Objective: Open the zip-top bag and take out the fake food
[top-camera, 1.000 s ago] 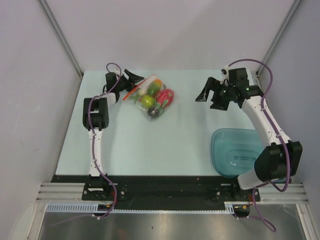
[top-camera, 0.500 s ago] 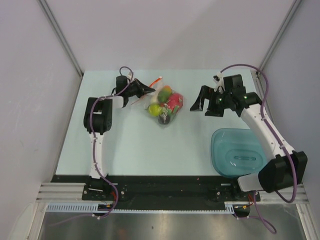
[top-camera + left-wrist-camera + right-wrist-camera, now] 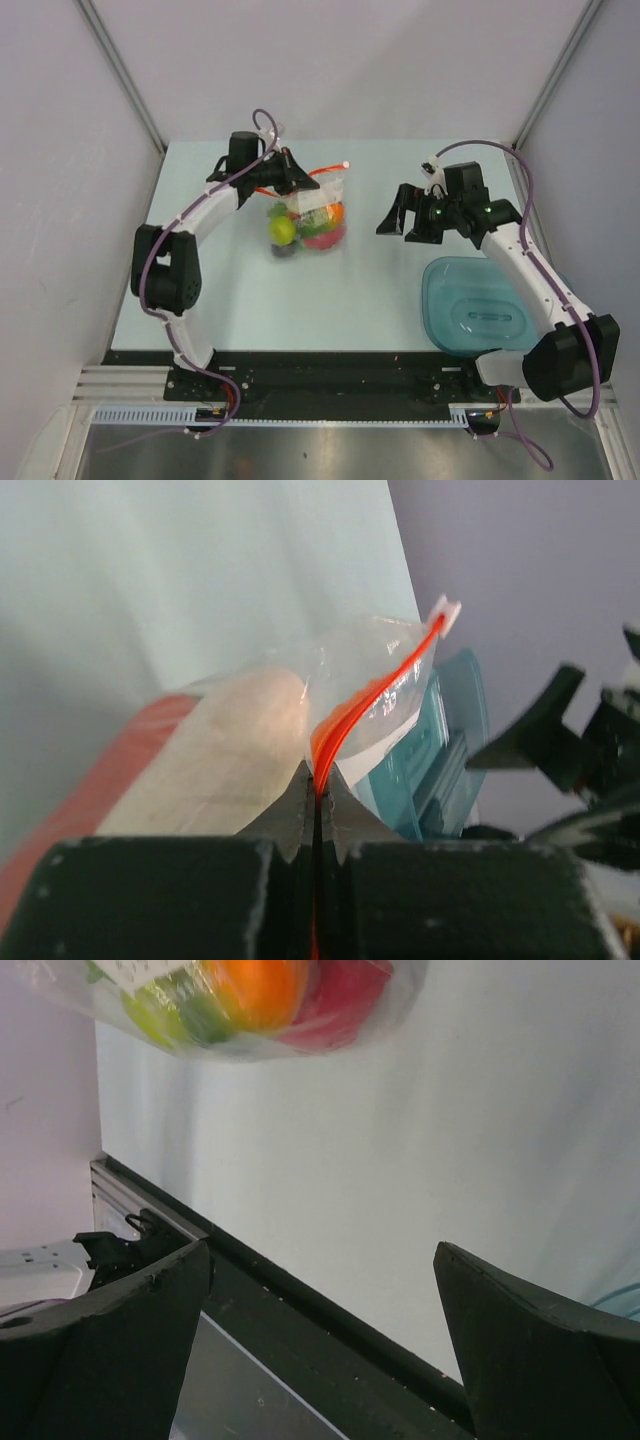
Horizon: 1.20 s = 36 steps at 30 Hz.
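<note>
The zip-top bag (image 3: 312, 212) hangs clear of the table, mouth upward, with its red-orange zip strip (image 3: 325, 172) along the top. My left gripper (image 3: 296, 181) is shut on the strip's middle. In the left wrist view the jaws (image 3: 320, 776) pinch the orange strip (image 3: 370, 695) flat. The fake food sits inside the bag: a green fruit (image 3: 282, 230), an orange (image 3: 335, 212) and a red piece (image 3: 322, 239). My right gripper (image 3: 396, 222) stands open to the right of the bag, apart from it. The right wrist view shows its wide-apart fingers (image 3: 130, 1310) below the bag (image 3: 240, 1005).
A teal translucent tray (image 3: 478, 305) lies at the near right, under the right arm. It also shows behind the bag in the left wrist view as the teal tray (image 3: 445, 745). The table's black front edge (image 3: 330, 1310) runs well away from the right gripper.
My left gripper shut on the zip strip and carried the bag up and to the right, toward the table's middle. The right gripper moved left and nearer, staying open.
</note>
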Motion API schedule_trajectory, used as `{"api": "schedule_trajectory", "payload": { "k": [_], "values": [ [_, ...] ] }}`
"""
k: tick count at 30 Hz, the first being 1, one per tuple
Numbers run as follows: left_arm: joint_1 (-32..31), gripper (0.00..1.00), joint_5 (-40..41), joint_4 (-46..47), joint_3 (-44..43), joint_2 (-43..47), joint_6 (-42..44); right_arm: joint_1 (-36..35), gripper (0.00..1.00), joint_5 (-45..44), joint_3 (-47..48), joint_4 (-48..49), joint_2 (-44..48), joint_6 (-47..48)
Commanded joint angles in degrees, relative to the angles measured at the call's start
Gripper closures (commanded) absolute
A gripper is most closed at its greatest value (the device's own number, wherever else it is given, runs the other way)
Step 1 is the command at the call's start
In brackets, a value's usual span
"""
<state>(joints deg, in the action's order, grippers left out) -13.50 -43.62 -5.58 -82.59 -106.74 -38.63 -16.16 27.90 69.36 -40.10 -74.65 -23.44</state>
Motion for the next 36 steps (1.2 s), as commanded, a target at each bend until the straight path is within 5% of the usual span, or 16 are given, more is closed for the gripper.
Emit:
{"api": "schedule_trajectory", "payload": {
  "k": [1,13,25,30,32,36],
  "values": [
    [-2.1,1.00,-2.4,-7.2,3.2,10.1,8.8,-0.6,0.00,3.2,0.7,10.1,-1.1,-3.2],
    [-4.2,1.00,-9.5,-5.4,9.7,17.4,7.6,-1.8,0.05,12.3,-10.6,45.2,-0.9,-3.1],
    [-7.1,0.98,-10.6,-2.8,18.6,24.0,6.5,-6.2,0.09,14.2,-17.7,57.1,-3.2,-2.5],
    [-7.6,0.73,-10.0,-2.7,19.2,24.8,6.8,-6.9,0.28,16.8,-17.4,59.3,-5.5,-6.6],
    [-8.3,0.59,-9.1,-2.3,18.8,24.7,7.6,-6.9,0.33,17.2,-17.3,59.4,-5.9,-8.0],
    [-10.1,0.46,-8.3,-2.6,17.5,23.0,8.4,-6.8,0.34,17.3,-16.0,57.6,-7.2,-9.2]
  ]
}}
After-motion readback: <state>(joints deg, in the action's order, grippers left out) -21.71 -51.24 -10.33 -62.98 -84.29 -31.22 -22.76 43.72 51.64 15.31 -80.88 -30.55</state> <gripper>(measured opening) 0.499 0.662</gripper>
